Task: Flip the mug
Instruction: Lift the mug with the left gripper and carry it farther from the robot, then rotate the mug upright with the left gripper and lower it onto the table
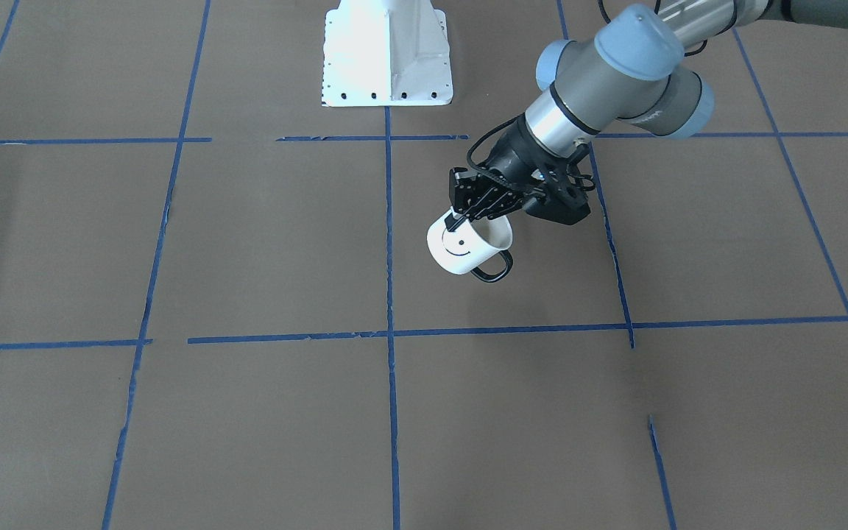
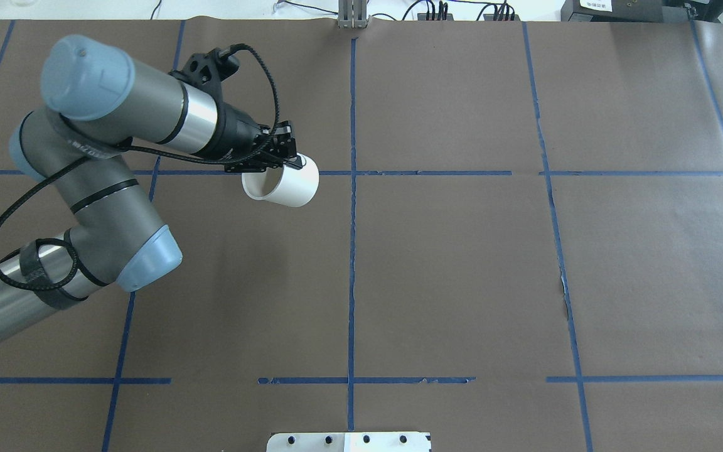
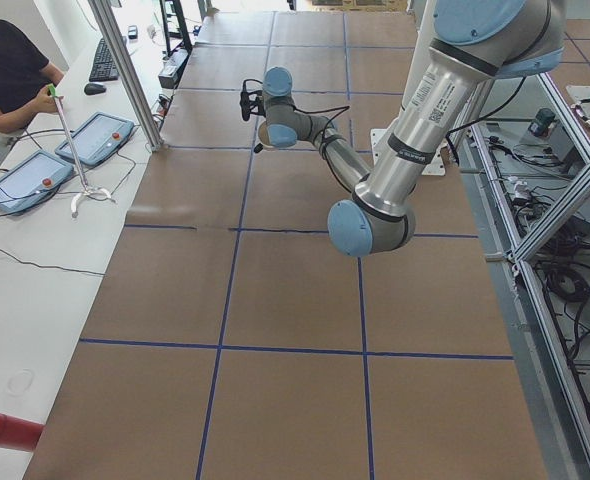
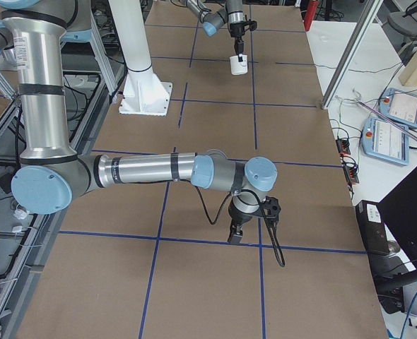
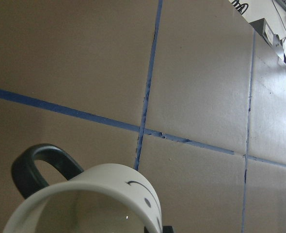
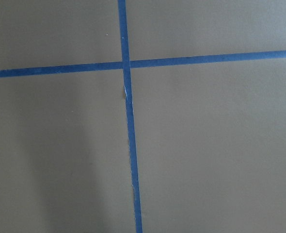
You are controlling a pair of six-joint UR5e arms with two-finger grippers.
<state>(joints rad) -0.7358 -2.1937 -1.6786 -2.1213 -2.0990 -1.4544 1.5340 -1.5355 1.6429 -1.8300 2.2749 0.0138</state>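
Observation:
The white mug [image 1: 466,250], with a black smiley face and a black loop handle [image 1: 494,269], hangs tilted on its side above the brown table. My left gripper [image 1: 462,216] is shut on its rim. In the overhead view the mug [image 2: 283,184] points its open mouth toward my left arm, with the gripper [image 2: 287,162] at its upper edge. The left wrist view shows the mug's rim, face and handle [image 5: 102,195] close up. My right gripper [image 4: 236,232] hangs low over the table in the exterior right view only. I cannot tell whether it is open or shut.
Brown paper with blue tape grid lines [image 2: 352,251] covers the table. The white robot base [image 1: 387,55] stands at the table's robot side. An operator [image 3: 10,75] and control tablets [image 3: 95,140] are beside the table's far side.

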